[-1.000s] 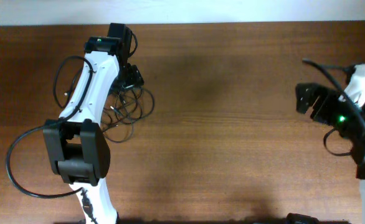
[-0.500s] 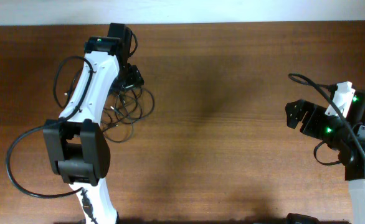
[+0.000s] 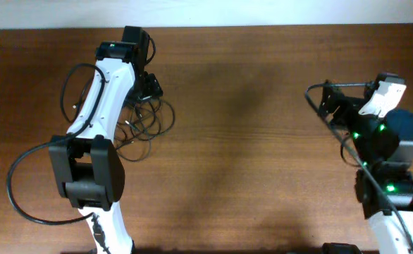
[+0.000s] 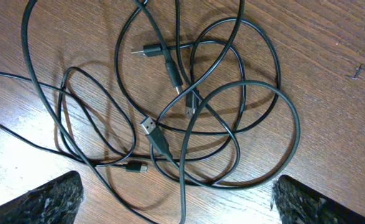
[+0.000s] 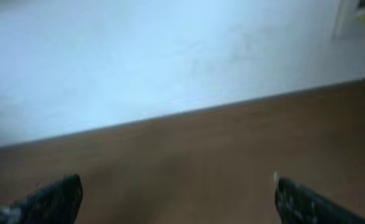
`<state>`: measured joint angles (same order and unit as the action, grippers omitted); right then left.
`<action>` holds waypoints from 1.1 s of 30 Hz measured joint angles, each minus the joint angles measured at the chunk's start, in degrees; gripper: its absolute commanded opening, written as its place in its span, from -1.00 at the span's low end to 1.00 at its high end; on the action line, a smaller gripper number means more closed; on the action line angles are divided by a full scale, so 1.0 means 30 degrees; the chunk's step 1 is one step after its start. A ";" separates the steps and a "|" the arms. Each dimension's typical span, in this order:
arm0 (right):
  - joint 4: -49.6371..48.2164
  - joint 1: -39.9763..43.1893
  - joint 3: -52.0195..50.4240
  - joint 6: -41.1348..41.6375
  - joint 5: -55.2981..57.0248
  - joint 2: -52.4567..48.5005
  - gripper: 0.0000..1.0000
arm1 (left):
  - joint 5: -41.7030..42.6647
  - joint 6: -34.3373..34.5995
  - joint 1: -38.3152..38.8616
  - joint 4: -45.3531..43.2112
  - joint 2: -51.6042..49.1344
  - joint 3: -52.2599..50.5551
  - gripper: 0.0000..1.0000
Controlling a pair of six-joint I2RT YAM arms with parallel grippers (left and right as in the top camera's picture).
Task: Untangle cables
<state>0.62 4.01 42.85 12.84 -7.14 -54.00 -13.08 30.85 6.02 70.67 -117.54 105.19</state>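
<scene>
Cables [image 4: 190, 107] loop loosely — well inside table [image 3: 263, 141] edges.

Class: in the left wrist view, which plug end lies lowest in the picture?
The small plug pointing right, below the broader silvery plug; the others lie higher.

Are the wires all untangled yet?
Not yet. Nothing looks done: the cables lie in crossing loops on the table. The left pincer hovers open above them, holding nothing. The right pincer, open too, is far off facing the wall. All the untangling is left.
</scene>
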 measured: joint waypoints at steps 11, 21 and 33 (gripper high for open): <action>-0.5362 -0.0277 -0.7206 -0.0998 -0.0663 0.2834 0.97 | 0.0000 0.0007 0.0000 -0.0007 0.0000 0.0000 0.99; -0.5442 -0.1443 -0.9486 -0.4648 -0.0729 0.4670 0.97 | 0.0000 0.0000 0.0000 0.0000 0.0000 -0.0007 0.98; -0.5442 -0.1443 -1.2560 -0.4852 -0.0736 0.6980 0.97 | 0.0000 0.0000 0.0000 0.0000 0.0000 -0.0007 0.98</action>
<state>-15.70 -0.32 5.17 -1.72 -9.34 -33.06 -13.08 30.85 6.02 70.67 -117.54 105.16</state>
